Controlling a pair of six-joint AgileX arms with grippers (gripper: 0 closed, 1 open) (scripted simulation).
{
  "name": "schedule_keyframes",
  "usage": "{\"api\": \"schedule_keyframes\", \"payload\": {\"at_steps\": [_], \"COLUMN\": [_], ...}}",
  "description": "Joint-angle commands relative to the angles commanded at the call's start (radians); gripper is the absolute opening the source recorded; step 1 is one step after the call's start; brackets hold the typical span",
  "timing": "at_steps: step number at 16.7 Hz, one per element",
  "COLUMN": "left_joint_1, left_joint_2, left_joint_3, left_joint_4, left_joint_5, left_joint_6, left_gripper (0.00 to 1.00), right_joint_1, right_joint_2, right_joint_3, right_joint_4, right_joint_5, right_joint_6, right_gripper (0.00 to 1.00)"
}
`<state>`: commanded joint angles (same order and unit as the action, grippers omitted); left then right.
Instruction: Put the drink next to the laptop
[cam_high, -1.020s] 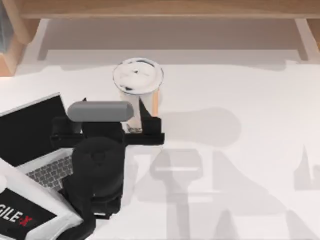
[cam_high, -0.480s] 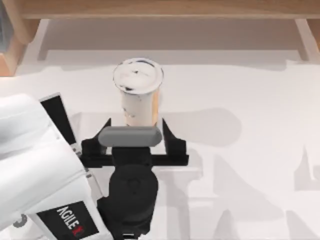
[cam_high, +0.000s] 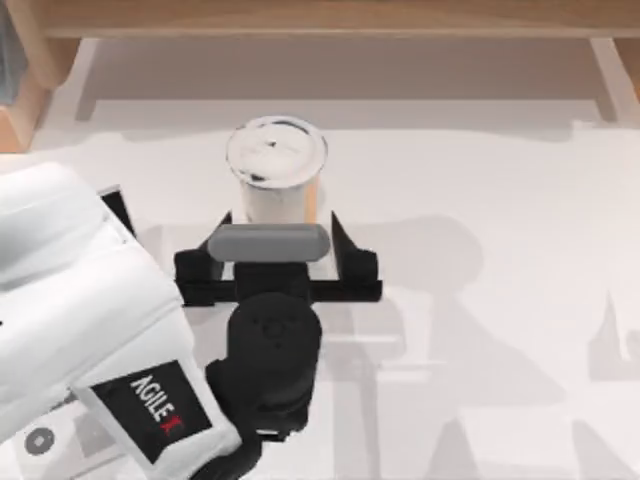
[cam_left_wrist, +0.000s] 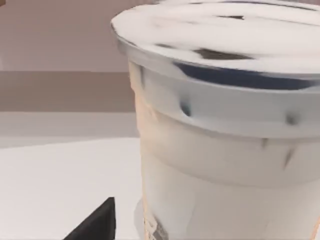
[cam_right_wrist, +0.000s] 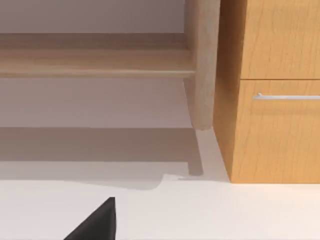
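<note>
Drink (cam_high: 276, 160) stands upright mid-table between the spread-open fingers of the left gripper (cam_high: 282, 232); closing off-centre could tip it, and the arm hides most of the laptop (cam_high: 118, 208)

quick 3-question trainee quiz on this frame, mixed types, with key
1. True or false: the left gripper has its jaws open, one on either side of the drink.
2. Multiple choice: where does the laptop show in the top view? A) right of the drink B) left of the drink, mostly hidden under the left arm C) on the wooden shelf at the back
3. Fill in: the drink's lid is ____ in colour.

Key: 1 true; 2 B; 3 white.
</note>
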<state>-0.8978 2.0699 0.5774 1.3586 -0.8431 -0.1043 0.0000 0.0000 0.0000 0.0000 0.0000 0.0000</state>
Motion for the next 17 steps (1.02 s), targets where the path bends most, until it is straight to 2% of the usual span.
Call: {"api": "schedule_keyframes", "payload": {"at_steps": [5,9,17], "left_joint_1": [0.113,0.12,0.12], "left_joint_2": [0.078,0.083,0.083], "left_joint_3": [0.132,0.141,0.141], "left_joint_4": [-0.042,-0.045,-0.045], "left_joint_5": [0.113,0.12,0.12], "left_joint_6": [0.02,0.021,0.021], "left_gripper": [1.0,1.0,0.4], "right_joint_1": [0.0,0.0,0.0], "right_joint_2": [0.0,0.0,0.0], "right_joint_3": [0.0,0.0,0.0], "right_joint_4": [0.0,0.0,0.0], "right_joint_5": [0.0,0.0,0.0], "right_joint_6": [0.0,0.0,0.0], "right_gripper": [1.0,1.0,1.0]}}
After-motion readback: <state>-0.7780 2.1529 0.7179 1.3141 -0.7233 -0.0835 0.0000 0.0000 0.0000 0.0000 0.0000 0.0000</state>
